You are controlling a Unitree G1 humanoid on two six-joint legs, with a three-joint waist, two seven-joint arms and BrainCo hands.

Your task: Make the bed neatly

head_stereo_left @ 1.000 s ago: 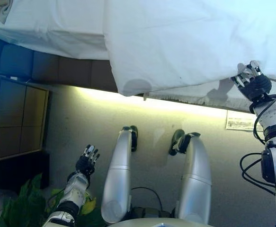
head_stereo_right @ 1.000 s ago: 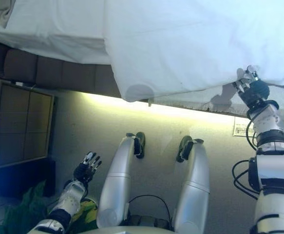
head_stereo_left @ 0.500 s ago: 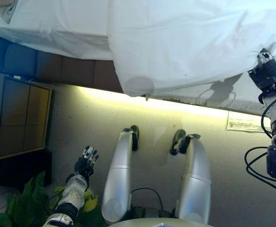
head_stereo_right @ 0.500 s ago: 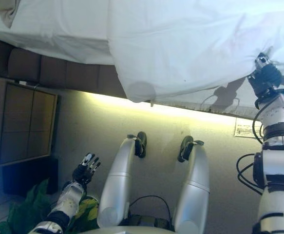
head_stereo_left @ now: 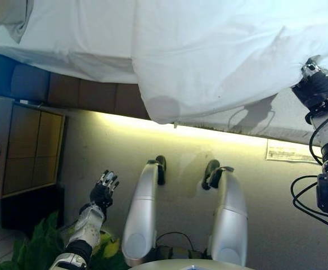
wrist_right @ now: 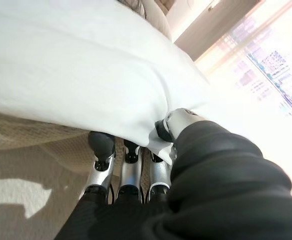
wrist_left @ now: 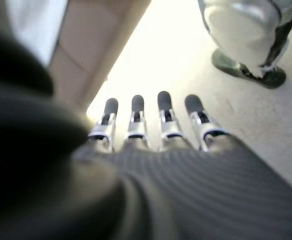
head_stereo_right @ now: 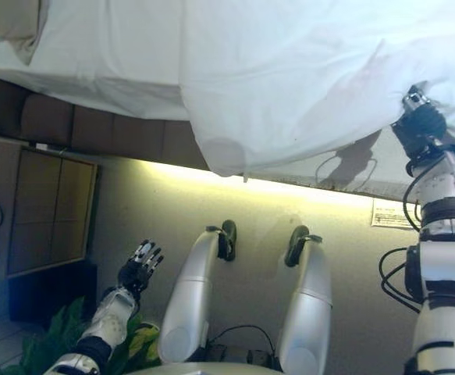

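A white duvet (head_stereo_left: 220,50) lies across the bed and hangs over its near edge, one rounded corner drooping near the middle. My right hand (head_stereo_left: 314,89) is at the duvet's hem on the far right. In the right wrist view its fingers (wrist_right: 101,146) sit under the hem and the thumb (wrist_right: 173,122) presses on top, pinching the cloth. A white sheet (head_stereo_left: 79,39) covers the bed to the left of the duvet. My left hand (head_stereo_left: 102,194) hangs low at the left over the floor, fingers (wrist_left: 135,107) straight, holding nothing.
A pillow (head_stereo_right: 8,19) shows at the top left corner. A brown padded bed base (head_stereo_left: 96,95) runs under the sheet. A wooden cabinet (head_stereo_left: 31,149) and a green plant (head_stereo_left: 40,247) stand at the left. A paper (head_stereo_left: 290,152) lies on the floor at the right.
My right hand has moved up and closed on the duvet hem. The view has shifted a little. The left hand has risen a little.
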